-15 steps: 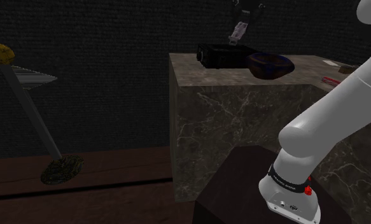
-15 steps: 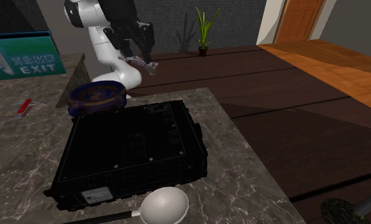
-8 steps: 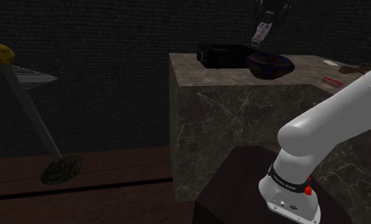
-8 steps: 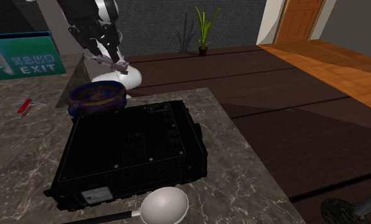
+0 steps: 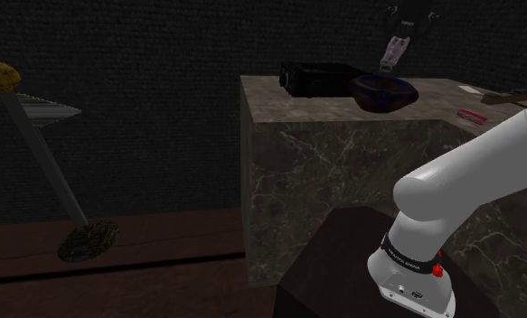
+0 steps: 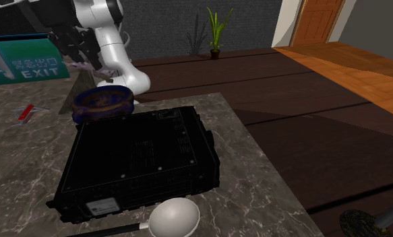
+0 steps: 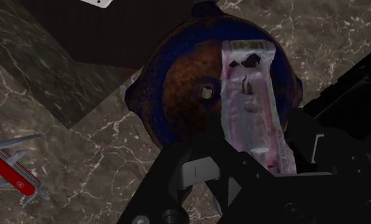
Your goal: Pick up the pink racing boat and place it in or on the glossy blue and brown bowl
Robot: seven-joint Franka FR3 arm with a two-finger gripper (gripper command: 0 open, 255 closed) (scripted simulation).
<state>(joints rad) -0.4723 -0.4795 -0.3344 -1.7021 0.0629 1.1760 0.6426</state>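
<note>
Pink-and-white long slim racing boat [image 7: 249,89] is up in the air, clamped between the fingers of the all-black two-finger gripper [image 5: 401,34]. It hangs tilted, nose down, right over the glossy blue bowl with the brown inside [image 7: 177,89], and as far as I can tell it's not touching it. The bowl sits on the dark marble countertop [image 6: 255,168], near the edge closest to the white arm [image 6: 110,40], just beside a flat black box [image 6: 141,158]. On the bowl's other side, well apart, there's a red pocket knife [image 7: 12,173] lying on the countertop. A round white spoon [image 6: 175,218] rests by the box's opposite end, at the countertop's edge.
</note>
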